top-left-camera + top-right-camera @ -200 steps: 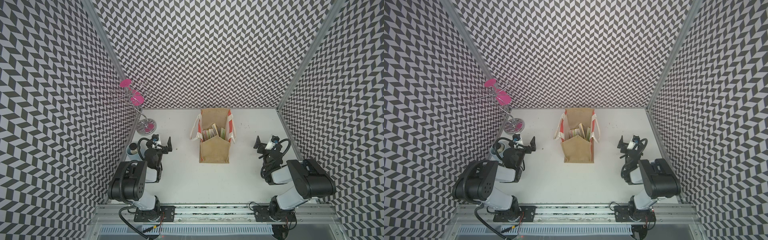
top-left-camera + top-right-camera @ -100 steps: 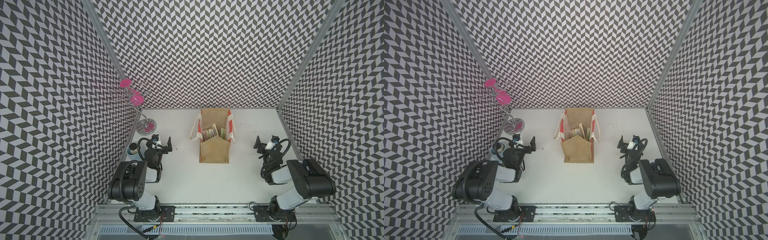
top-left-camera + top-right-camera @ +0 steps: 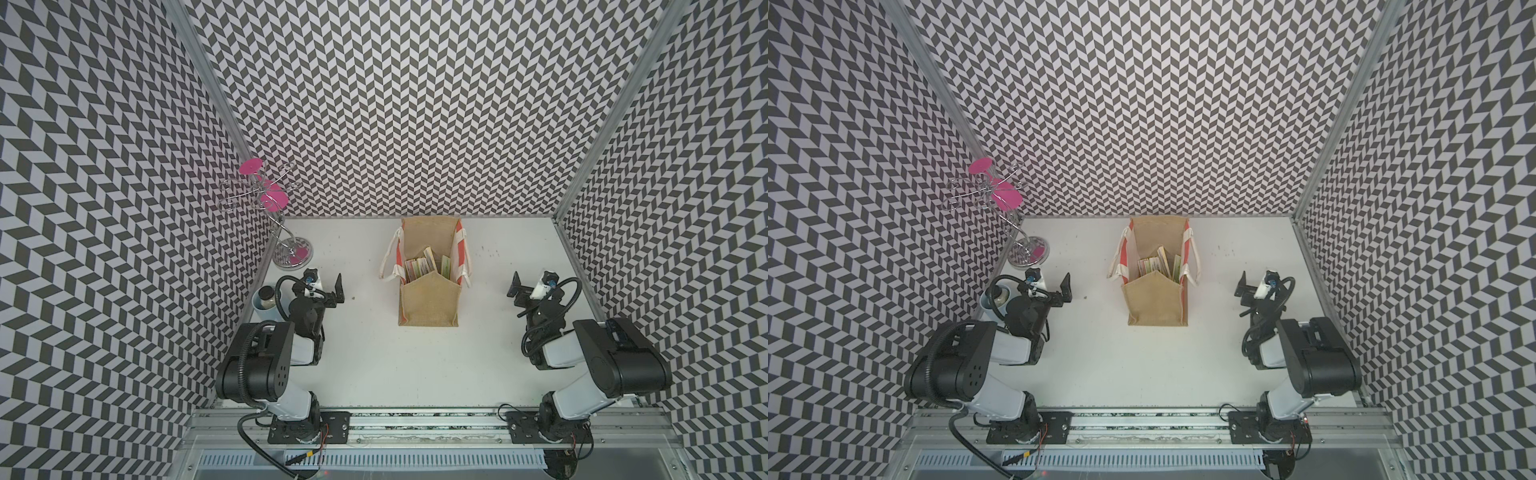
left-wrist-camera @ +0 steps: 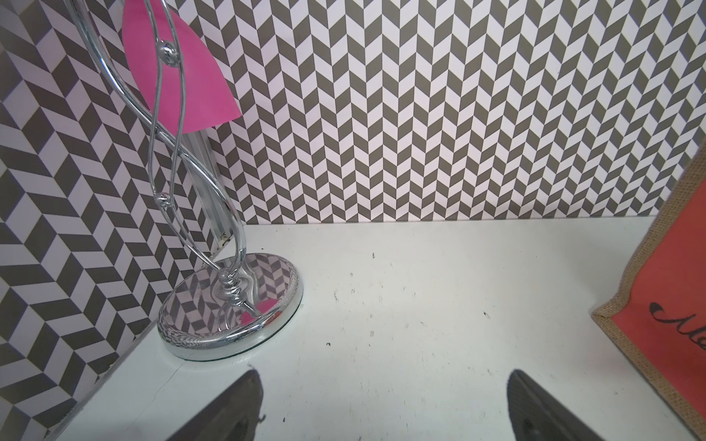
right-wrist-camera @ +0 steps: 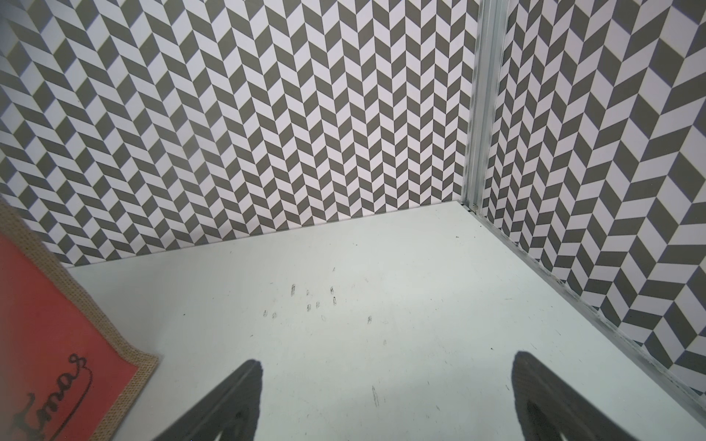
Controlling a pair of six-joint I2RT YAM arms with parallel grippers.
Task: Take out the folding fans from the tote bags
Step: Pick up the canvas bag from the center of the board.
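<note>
- The fans point(image 3: 423, 267) stand closed and bunched inside the bag point(image 3: 430, 305), their tops leaning against each other below its rim. They are too tightly packed in both top views to count, though there look to be several.
- The bag stands upright with its mouth open, on the middle of the table point(image 3: 374, 357) towards 12 o'clock. It has tan end panels, red-orange and white sides, and a cream handle drooping over each side.
- The left gripper point(image 3: 332, 291) sits low at 9 o'clock from the bag, well apart from it. Its jaws are spread wide with only bare table between them.
- The right gripper point(image 3: 519, 289) sits at 3 o'clock from the bag, also well apart. Its jaws are likewise spread wide and grasp nothing.
- A metal stand point(image 3: 291, 254) with pink discs stands at about 10 o'clock from the bag, in the far corner.
- A cup point(image 3: 265, 300) sits at 9 o'clock beyond the left gripper, against the wall.
</note>
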